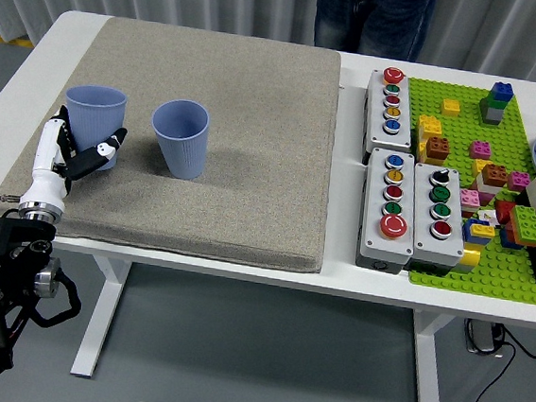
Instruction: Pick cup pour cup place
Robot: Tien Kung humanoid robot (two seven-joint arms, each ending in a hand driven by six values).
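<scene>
A robot's left hand [71,154] grasps the left of two blue plastic cups [93,122], its white-and-black fingers [99,154] wrapped around the lower wall as the cup stands upright on a grey mat [245,142] near the mat's left edge. The second blue cup [180,137] stands upright just to its right, apart from it. Across the white tabletop [337,274], push-button control boxes [412,207] sit beside a green building-brick baseplate [512,282]. A person [373,16] stands at the far side.
</scene>
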